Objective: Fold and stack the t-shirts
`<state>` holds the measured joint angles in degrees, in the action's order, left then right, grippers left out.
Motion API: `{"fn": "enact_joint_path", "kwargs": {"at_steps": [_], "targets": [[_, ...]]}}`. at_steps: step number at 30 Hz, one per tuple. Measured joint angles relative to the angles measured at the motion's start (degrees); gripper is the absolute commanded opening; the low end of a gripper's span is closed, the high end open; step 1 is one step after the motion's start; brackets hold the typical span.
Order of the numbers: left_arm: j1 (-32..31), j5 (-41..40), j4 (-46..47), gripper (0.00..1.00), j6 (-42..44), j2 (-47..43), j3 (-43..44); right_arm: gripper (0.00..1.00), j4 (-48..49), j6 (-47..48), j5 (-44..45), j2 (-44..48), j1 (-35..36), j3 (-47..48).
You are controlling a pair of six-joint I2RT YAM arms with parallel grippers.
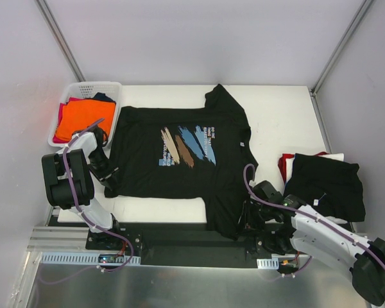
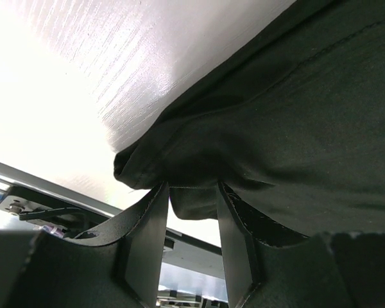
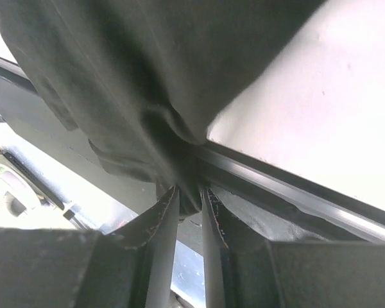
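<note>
A black t-shirt (image 1: 141,163) with a blue, tan and brown brush-stroke print lies spread flat across the white table. One sleeve hangs over the near edge. My left gripper (image 1: 105,174) is part open at the shirt's near-left corner; the left wrist view shows a bunched fold of black cloth (image 2: 276,128) between the fingertips of that gripper (image 2: 191,190). My right gripper (image 1: 246,220) is slightly open at the hanging sleeve at the table's near edge; in the right wrist view the black cloth (image 3: 135,83) lies in its narrow gap (image 3: 189,192).
A white lattice basket (image 1: 93,86) at the back left holds orange, red and navy shirts (image 1: 83,119). A stack of folded shirts (image 1: 324,183), black on top, lies at the right edge. The black rail (image 1: 179,240) runs along the near edge.
</note>
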<state>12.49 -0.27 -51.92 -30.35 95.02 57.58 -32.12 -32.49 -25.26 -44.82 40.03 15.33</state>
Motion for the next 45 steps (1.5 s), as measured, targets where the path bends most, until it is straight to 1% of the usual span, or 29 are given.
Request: {"fn": "enact_joint_path", "kwargs": {"at_steps": [13,21,24,25,27,29,30,31,33,35,37,38,40,41,43,45], "targets": [[0.0,0.0,0.24,0.36,0.0,0.35,-0.02,0.25,-5.99,-4.85,0.92,10.21,1.86,-2.16],[0.0,0.0,0.5,0.36,0.11,0.66,-0.02,0.25,-5.11,-7.15,0.81,9.35,3.13,-2.82],[0.0,0.0,0.5,0.36,0.13,0.66,-0.02,0.22,-4.07,-7.52,0.63,8.07,3.72,-2.8],[0.0,0.0,0.5,0.36,0.13,0.66,-0.02,0.14,-3.72,-7.58,0.55,7.58,3.89,-2.8],[0.0,-0.02,0.5,0.36,0.15,0.66,-0.02,0.01,-3.19,-7.56,0.55,6.8,4.28,-2.75],[0.0,0.0,0.5,0.33,0.15,0.66,-0.02,0.01,-2.93,-7.78,0.83,5.88,4.66,-2.75],[0.0,-0.02,0.5,0.3,0.15,0.66,-0.02,0.01,-2.73,-7.93,0.83,5.46,4.72,-2.75],[0.07,-0.02,0.5,0.24,0.15,0.66,-0.02,0.01,-2.54,-8.0,0.79,5.14,4.81,-2.75],[0.37,-0.13,0.5,0.22,0.13,0.66,-0.02,0.01,-2.21,-8.0,0.66,4.61,4.92,-2.69],[0.66,-0.44,0.52,0.23,0.15,0.66,-0.04,0.01,-1.88,-8.0,0.52,4.15,4.98,-2.64],[0.74,-0.72,0.48,0.31,0.13,0.66,-0.04,0.01,-1.75,-8.0,0.52,3.76,5.09,-2.54],[0.76,-0.83,0.44,0.42,0.15,0.66,-0.04,0.01,-1.7,-8.0,0.55,3.56,5.14,-2.45],[1.11,-0.83,-0.24,0.53,-0.02,0.66,-0.04,0.01,-1.57,-8.0,0.57,3.28,5.25,-2.38],[1.11,-0.74,-0.74,0.65,-0.17,0.66,-0.04,0.01,-1.51,-8.0,0.55,3.19,5.25,-2.38],[1.11,-0.79,-1.97,0.73,-0.35,0.48,-0.07,0.01,-1.38,-8.02,0.5,3.02,5.25,-2.38],[1.11,-0.98,-3.06,0.78,-0.55,-0.04,-0.22,0.01,-0.96,-8.04,0.31,2.47,5.29,-2.36]]}}
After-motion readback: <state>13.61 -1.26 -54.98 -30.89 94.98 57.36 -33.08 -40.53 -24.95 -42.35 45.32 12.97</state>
